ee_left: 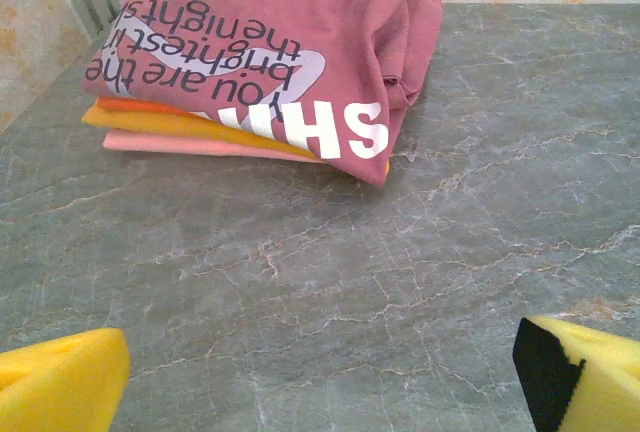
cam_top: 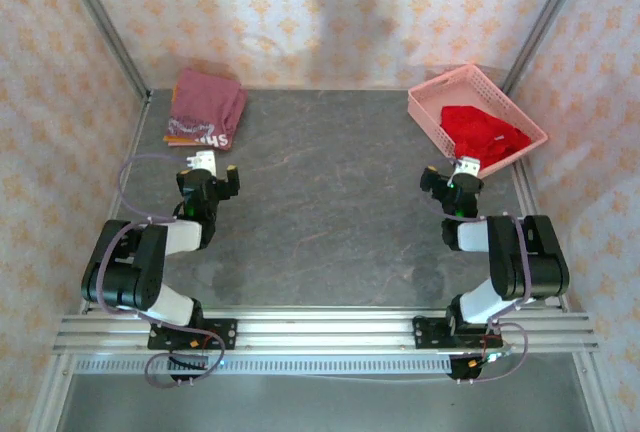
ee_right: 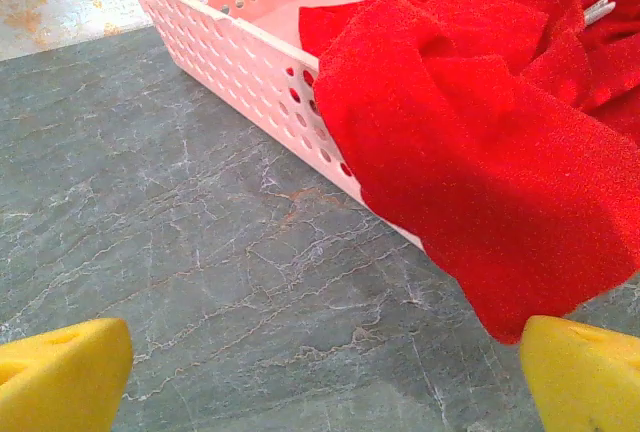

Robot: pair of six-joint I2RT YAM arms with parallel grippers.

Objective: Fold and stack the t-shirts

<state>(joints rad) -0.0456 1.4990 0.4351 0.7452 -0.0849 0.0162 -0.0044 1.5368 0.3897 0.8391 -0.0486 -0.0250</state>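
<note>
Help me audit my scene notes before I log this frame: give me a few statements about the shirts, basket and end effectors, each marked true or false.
1. The red t-shirt lies crumpled in the pink basket, partly draped over its wall. True.
2. The folded stack sits at the table's far right corner. False: it is at the far left corner.
3. The maroon-pink t-shirt with white lettering tops the stack, an orange t-shirt beneath it. True.
4. The right end effector is shut on the red t-shirt. False: it is open and empty, close to the cloth.
5. The left end effector is open, facing the stack. True.
</note>
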